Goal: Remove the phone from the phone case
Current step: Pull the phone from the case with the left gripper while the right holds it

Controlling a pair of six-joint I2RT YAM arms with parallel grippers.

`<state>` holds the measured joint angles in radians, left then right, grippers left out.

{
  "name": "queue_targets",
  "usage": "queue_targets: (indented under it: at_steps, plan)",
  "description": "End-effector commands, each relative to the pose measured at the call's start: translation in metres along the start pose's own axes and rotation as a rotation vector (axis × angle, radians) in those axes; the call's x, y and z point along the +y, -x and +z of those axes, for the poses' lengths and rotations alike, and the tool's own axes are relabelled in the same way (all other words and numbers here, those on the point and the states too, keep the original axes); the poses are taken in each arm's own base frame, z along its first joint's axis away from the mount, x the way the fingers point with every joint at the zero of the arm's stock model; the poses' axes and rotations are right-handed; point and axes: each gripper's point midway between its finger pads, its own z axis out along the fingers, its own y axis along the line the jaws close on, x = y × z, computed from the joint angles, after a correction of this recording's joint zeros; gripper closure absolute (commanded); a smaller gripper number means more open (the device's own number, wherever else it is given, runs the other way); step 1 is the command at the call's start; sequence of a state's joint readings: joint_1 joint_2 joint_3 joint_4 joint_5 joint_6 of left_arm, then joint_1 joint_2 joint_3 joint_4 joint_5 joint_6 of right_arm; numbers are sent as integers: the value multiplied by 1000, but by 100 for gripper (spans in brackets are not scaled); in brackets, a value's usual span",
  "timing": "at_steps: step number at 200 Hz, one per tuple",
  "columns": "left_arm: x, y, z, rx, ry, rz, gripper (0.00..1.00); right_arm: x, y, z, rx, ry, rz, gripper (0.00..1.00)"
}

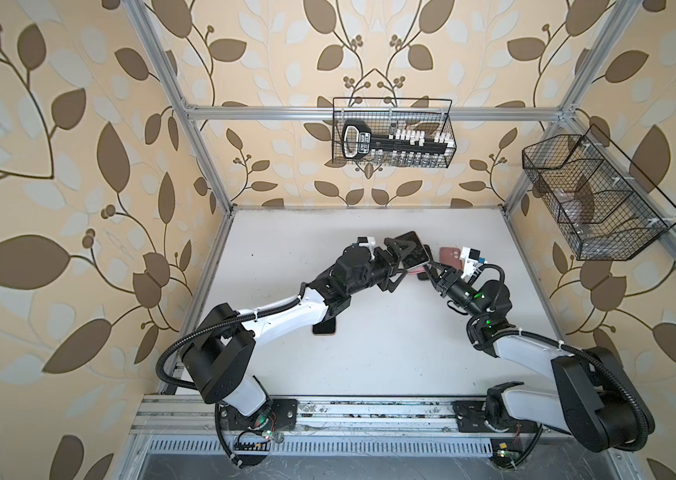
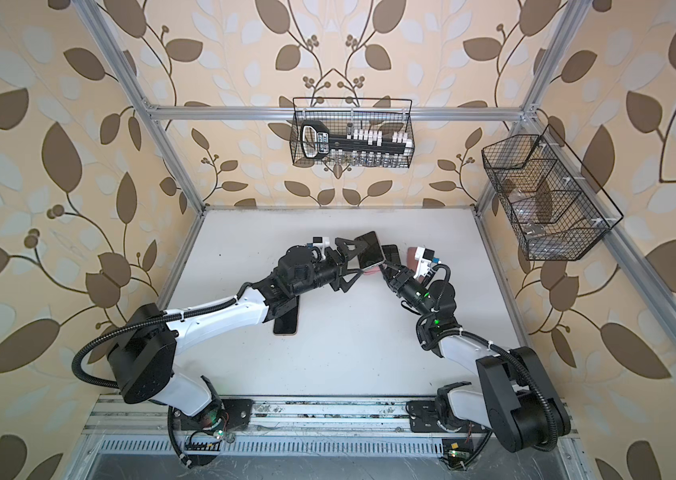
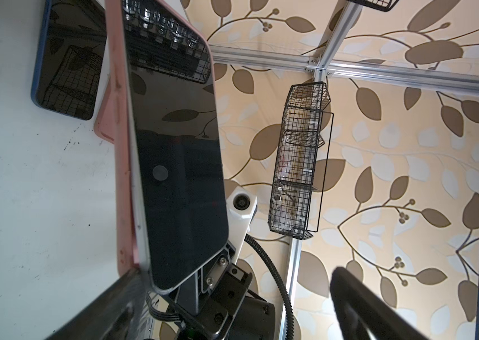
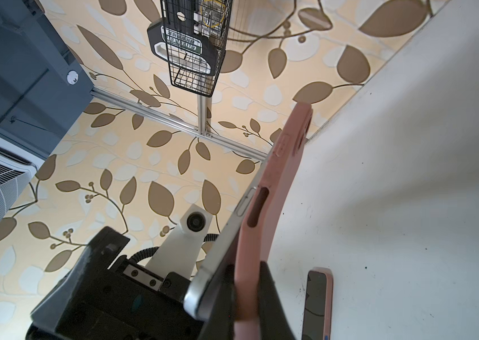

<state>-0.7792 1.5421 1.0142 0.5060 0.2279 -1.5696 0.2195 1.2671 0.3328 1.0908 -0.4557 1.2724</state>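
**Phone partly out of its case**

The phone [image 3: 179, 153] hung above the table [image 1: 369, 353], toward 1 o'clock from its middle in a top view. At its 4 o'clock the right claw [image 4: 247, 284] pinched the case [image 4: 264, 212], whose near corner stood clear of the phone. At 9 o'clock the left claw [image 1: 403, 262] stood spread astride the phone. By my judgement, pulling it fully free remained.

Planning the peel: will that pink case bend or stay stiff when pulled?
Probably bendy: the pink case bows away from the phone while pinched. Its matte surface likely resists slipping in the shut jaws of the right gripper.
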Motion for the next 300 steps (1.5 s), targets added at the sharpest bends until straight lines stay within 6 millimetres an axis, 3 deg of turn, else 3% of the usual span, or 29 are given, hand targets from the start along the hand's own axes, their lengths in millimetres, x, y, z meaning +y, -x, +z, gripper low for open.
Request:
queue_targets:
  at_steps: [1, 65, 187, 300]
  plan:
    - [-65, -4, -8, -5, -168, 79, 1, 16, -10, -4, 39, 65, -38, 100]
    - [-55, 0, 1, -3, -155, 77, 5, 19, -13, -4, 40, 71, -34, 100]
    - [-44, 6, 11, 5, -163, 49, 50, 15, -18, -2, 48, 61, -30, 100]
    - [-47, 6, 18, 22, -179, 36, 75, 13, -17, -2, 48, 53, -30, 100]
